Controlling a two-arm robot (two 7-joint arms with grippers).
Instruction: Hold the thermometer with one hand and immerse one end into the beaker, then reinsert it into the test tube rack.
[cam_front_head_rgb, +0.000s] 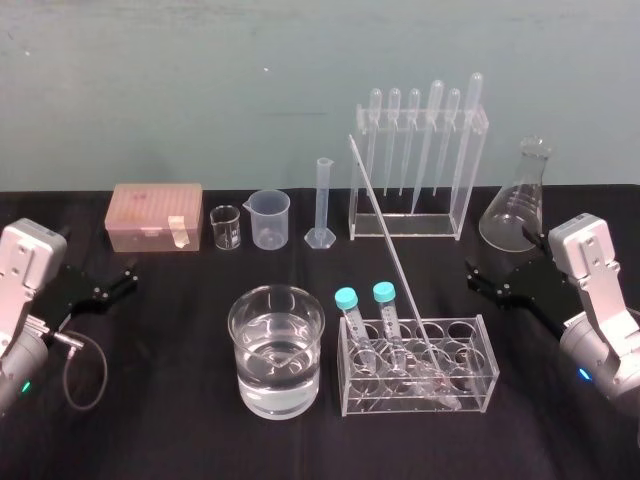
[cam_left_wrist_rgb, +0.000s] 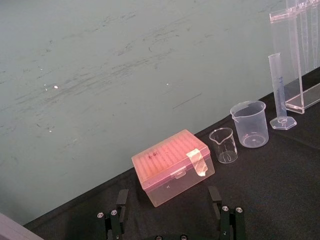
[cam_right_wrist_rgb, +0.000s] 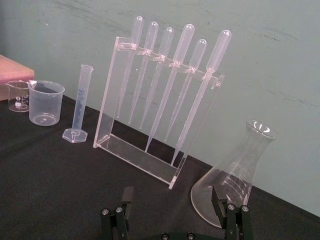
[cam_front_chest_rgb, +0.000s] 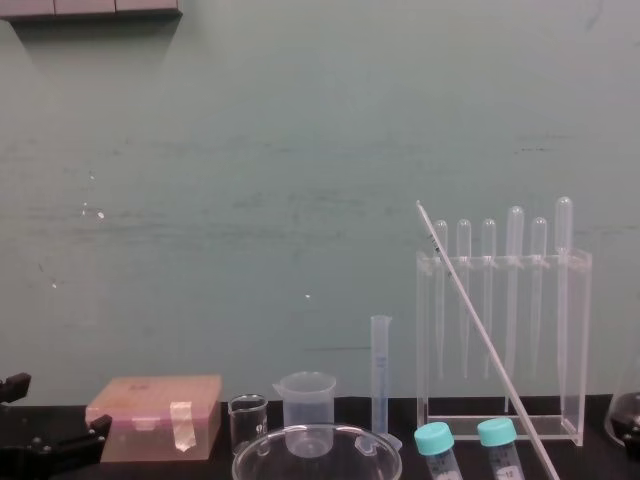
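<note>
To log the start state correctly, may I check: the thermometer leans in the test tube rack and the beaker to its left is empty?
Not quite: the beaker holds clear liquid, as the head view shows. The thermometer does lean in the test tube rack, to the beaker's right.

No lettering can be read. Printed scale marks on the conical flask (cam_right_wrist_rgb: 234, 176), small glass beaker (cam_left_wrist_rgb: 223, 145) and graduated cylinder (cam_left_wrist_rgb: 278, 87) are too fine to make out.
</note>
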